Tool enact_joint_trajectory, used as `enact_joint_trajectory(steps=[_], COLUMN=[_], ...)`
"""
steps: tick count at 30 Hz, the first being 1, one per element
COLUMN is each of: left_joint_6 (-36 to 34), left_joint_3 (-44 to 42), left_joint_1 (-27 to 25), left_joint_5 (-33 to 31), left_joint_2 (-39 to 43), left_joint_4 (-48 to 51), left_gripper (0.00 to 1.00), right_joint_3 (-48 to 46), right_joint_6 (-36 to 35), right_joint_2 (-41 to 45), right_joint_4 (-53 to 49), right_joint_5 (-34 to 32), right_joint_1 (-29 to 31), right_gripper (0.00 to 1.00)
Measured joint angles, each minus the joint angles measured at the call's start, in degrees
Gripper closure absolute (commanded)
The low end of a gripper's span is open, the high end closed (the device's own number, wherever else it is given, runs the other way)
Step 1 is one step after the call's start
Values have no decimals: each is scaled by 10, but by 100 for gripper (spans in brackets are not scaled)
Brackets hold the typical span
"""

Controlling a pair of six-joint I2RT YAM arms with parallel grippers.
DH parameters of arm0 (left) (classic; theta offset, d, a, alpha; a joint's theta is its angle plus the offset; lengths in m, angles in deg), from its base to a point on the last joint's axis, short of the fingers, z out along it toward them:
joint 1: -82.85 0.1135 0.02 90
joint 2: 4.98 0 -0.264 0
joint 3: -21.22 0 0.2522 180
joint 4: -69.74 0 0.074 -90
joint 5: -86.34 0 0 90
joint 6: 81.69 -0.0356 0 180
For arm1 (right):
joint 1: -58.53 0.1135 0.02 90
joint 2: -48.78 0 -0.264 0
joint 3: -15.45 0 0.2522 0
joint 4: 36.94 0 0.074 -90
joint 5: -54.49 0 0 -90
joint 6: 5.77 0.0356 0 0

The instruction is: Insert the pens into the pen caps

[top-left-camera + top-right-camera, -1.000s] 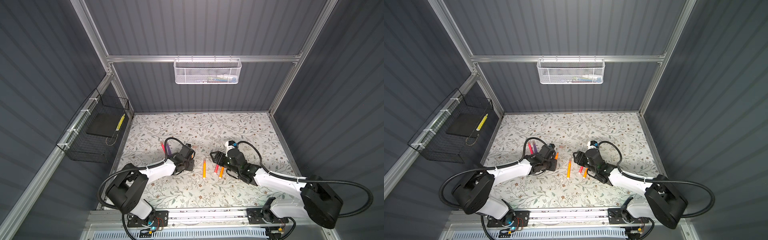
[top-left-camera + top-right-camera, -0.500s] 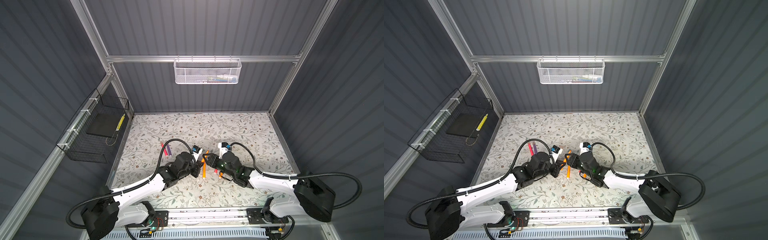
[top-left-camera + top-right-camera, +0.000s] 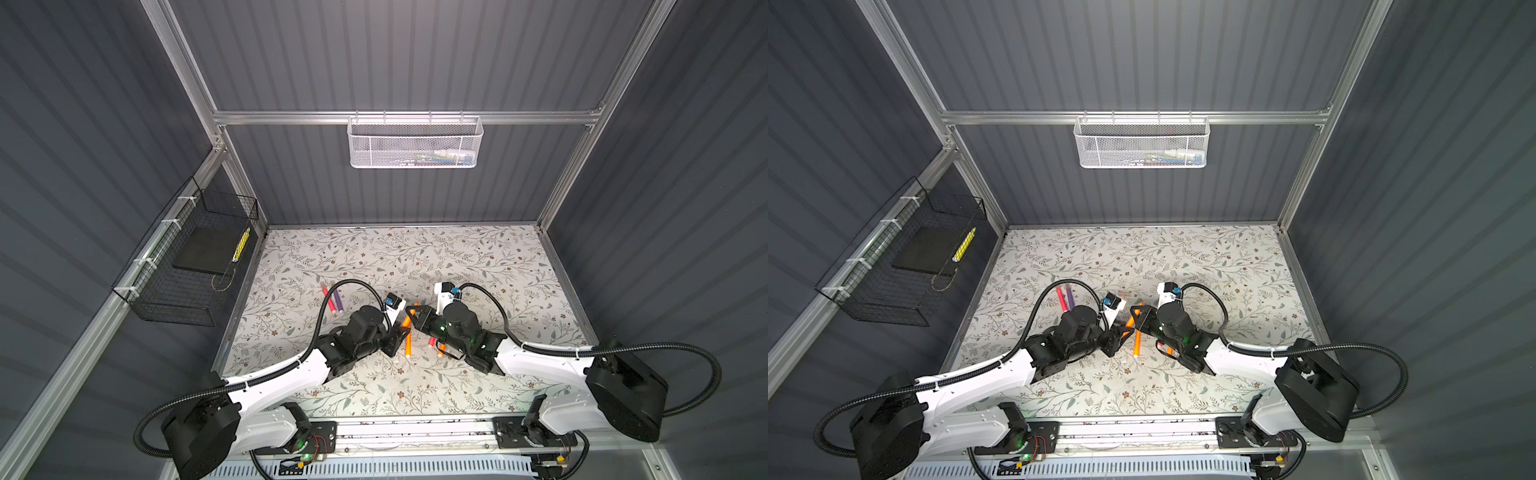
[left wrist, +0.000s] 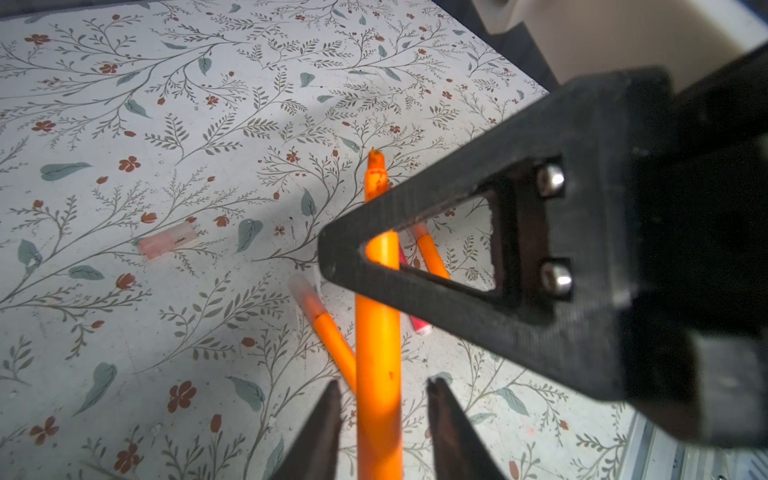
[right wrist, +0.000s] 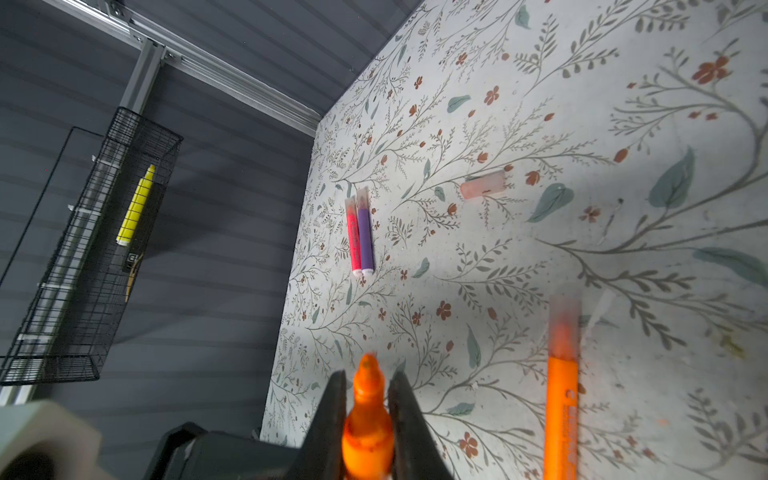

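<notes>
Right claw (image 5: 368,376) pinching orange pen (image 5: 368,436) | tip bare, pointed, smudged | left claw (image 4: 382,382) spread, apparently clear

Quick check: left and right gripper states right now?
Left gripper: open, fingers either side of the orange pen, not clamping it.
Right gripper: shut on that orange pen.

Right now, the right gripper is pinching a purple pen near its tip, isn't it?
No. The right gripper is pinching an orange pen near its tip, not a purple one; the right wrist view shows it. The purple pen lies on the table beside a pink pen.
</notes>
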Motion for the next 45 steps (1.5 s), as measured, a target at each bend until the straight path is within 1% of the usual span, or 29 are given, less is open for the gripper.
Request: enact_joint_trajectory(steps=[4, 6, 7, 11, 13, 15, 18, 20, 22, 23, 25, 26, 28, 29, 30, 31, 33, 36, 38, 40, 42, 45], left_joint_6=[-1, -1, 0, 2, 3, 4, 4, 5, 6, 6, 8, 9, 11, 14, 14, 14, 17, 24, 33, 46, 65, 87], left_joint_3=[-3, -3, -3, -4, -7, -9, -12, -18, -21, -23, -25, -26, -26, -27, -28, -28, -28, -28, -30, -38, -56, -82], left_joint_1=[0, 0, 0, 1, 2, 2, 1, 0, 0, 0, 0, 0, 2, 3, 6, 6, 5, 1, 3, 17, 58, 126], left_joint_5=[0, 0, 0, -8, -16, -20, -20, -19, -17, -17, -15, -15, -20, -30, -30, -33, -35, -52, -67, -68, -65, -59], left_joint_2=[-13, -19, -21, -27, -27, -28, -28, -28, -28, -28, -28, -28, -28, -28, -28, -28, -28, -24, -10, 14, 50, 107], left_joint_4=[-25, -38, -42, -55, -56, -57, -65, -74, -81, -85, -91, -94, -95, -94, -95, -94, -92, -90, -84, -75, -65, -47], left_gripper=[57, 59, 61, 73, 74, 69, 56, 53, 52, 54, 65, 71, 86, 94, 100, 100, 100, 100, 100, 100, 100, 100], right_joint_3=[-12, -15, -15, -15, -15, -16, -16, -16, -17, -17, -19, -19, -19, -19, -20, -20, -20, -20, -19, -19, -19, -16], right_joint_6=[22, 29, 33, 43, 50, 56, 63, 67, 70, 72, 74, 75, 76, 77, 77, 77, 77, 70, 58, 45, 27, -3], right_joint_2=[-3, -10, -13, -28, -34, -41, -47, -47, -47, -47, -47, -47, -47, -47, -49, -51, -56, -55, -45, -24, 9, 45], right_joint_4=[38, 53, 58, 81, 90, 99, 113, 122, 129, 132, 137, 138, 140, 142, 143, 145, 150, 136, 111, 84, 49, -6], right_joint_5=[0, -2, -2, -5, -6, -5, -7, -7, -7, -8, -8, -8, -8, -8, -8, -7, -6, -7, -12, -16, -25, -43], right_joint_1=[4, 9, 11, 17, 17, 18, 17, 18, 18, 18, 18, 18, 19, 19, 19, 19, 19, 21, 22, 20, 12, -14], right_gripper=[100, 100, 100, 100, 100, 100, 100, 100, 100, 100, 100, 100, 100, 96, 89, 81, 58, 39, 30, 28, 25, 24])
